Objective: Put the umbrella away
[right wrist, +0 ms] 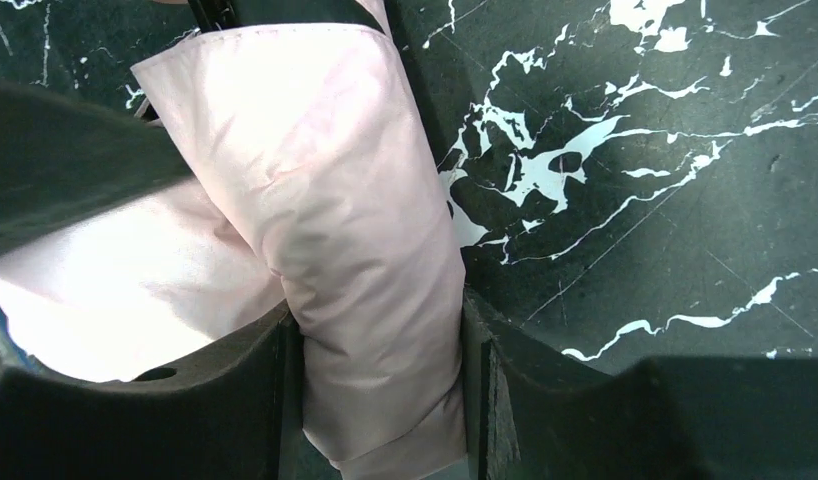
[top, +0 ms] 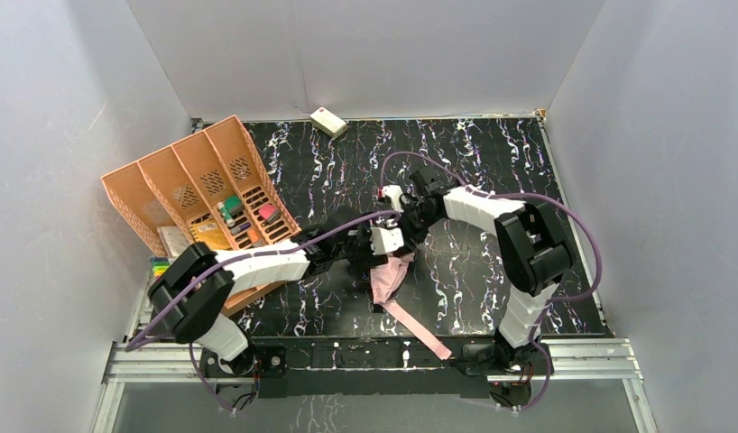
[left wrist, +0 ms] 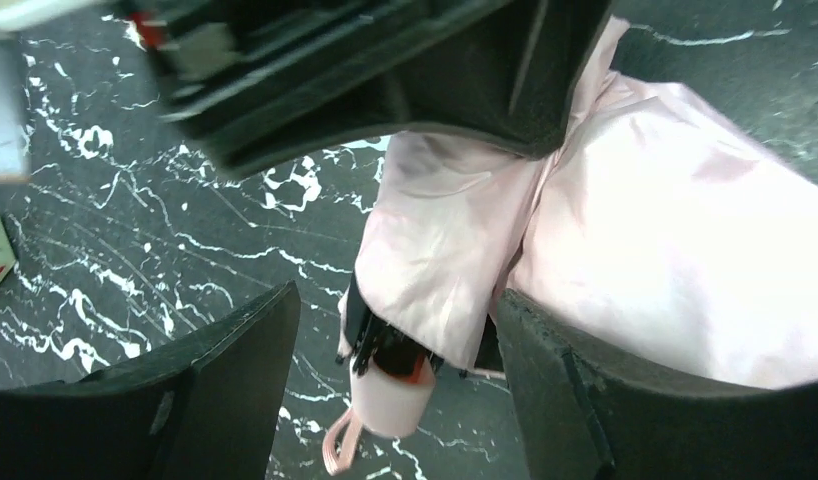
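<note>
The umbrella lies folded on the black marbled table, near the middle, with its shiny pink fabric bunched. My right gripper is shut on a roll of the pink fabric; it also shows in the top view. My left gripper is open around the umbrella's handle end, and in the top view it sits right beside the right one. The pink handle with its strap loop and black rib tips hang between the fingers. The right finger touches the fabric; the left finger is apart.
An orange divided basket with several small items stands tilted at the left. A small cream box lies at the back wall. A long pink strip runs from the umbrella toward the near edge. Grey walls close in three sides.
</note>
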Motion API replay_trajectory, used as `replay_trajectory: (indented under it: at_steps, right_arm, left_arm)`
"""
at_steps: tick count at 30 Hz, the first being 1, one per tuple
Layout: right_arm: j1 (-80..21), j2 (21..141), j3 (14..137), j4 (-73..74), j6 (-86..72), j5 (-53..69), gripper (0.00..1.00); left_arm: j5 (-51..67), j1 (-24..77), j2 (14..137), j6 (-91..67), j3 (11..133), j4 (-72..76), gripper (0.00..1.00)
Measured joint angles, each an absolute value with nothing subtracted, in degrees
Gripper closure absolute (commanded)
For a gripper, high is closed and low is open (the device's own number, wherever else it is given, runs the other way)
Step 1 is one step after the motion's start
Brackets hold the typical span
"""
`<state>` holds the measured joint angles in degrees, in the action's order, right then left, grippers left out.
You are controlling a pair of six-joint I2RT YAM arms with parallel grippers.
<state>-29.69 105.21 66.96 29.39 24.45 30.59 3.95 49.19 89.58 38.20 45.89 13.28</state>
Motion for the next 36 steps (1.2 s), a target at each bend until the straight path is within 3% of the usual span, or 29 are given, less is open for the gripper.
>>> replay_trajectory:
  at_steps: [8,14,23,36]
  right_arm:
    - [-32.8,98.1,57.8,18.6,22.4,23.9,0.88]
    - [-38.0,94.1,51.6,9.0,20.6,13.6,0.9]
    - [-45.0,88.4,40.0,-8.3,22.3,-0.6,0.87]
    - [-48.0,87.0,32.4,-21.2,34.0,-5.2,0.83]
  left_arm:
    - [1.9,48.8,78.0,31.7,41.6,11.5,0.26]
    - [1.1,42.2,73.9,25.1,40.1,11.7,0.26]
    - [4.9,33.5,73.8,20.3,40.1,13.8,0.22]
    - [15.4,32.0,84.2,24.0,48.6,11.4,0.22]
